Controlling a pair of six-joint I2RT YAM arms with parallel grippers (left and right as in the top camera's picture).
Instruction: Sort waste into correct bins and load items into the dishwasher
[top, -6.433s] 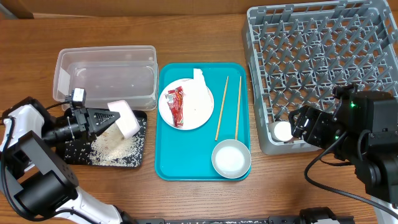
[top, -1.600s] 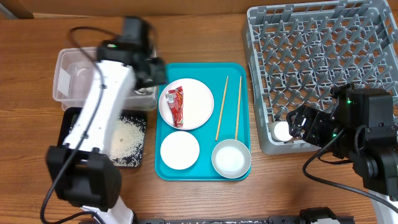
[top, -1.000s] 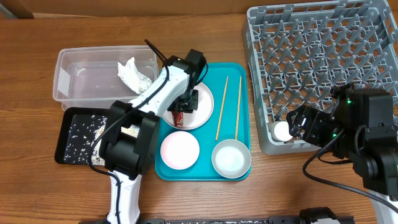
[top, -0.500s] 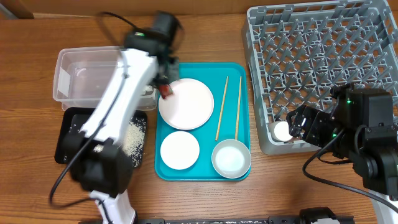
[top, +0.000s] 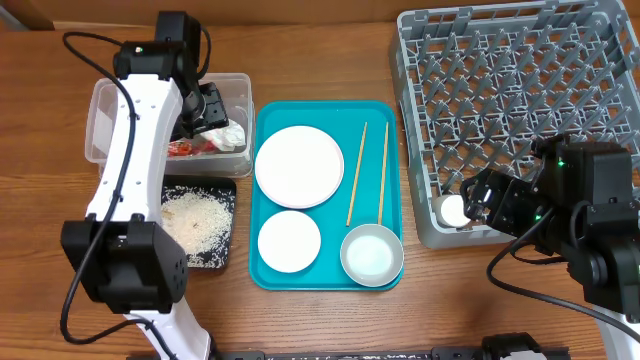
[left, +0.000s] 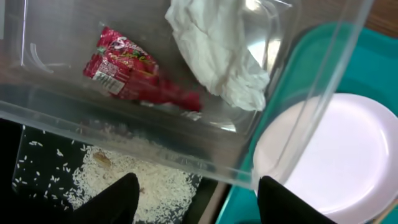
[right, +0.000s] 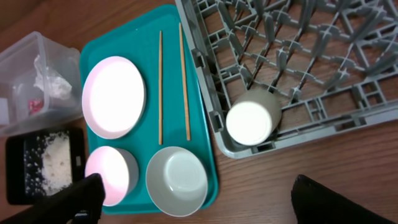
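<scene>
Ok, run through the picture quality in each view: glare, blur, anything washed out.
Overhead: evenly lit and sharp, with nothing smeared. Left wrist: the clear tub throws pale reflections and hazes the rice behind its wall. The plate is washed out, and the fingertips are dark and unfocused. Right wrist: the plate and small bowl glow pink and lose detail. The fingers are soft black blobs in the bottom corners.

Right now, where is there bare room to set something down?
Most of the dish rack, bar the cup at its corner, and the table in front of the teal tray. The tray is crowded: plate, bowls, chopsticks.
</scene>
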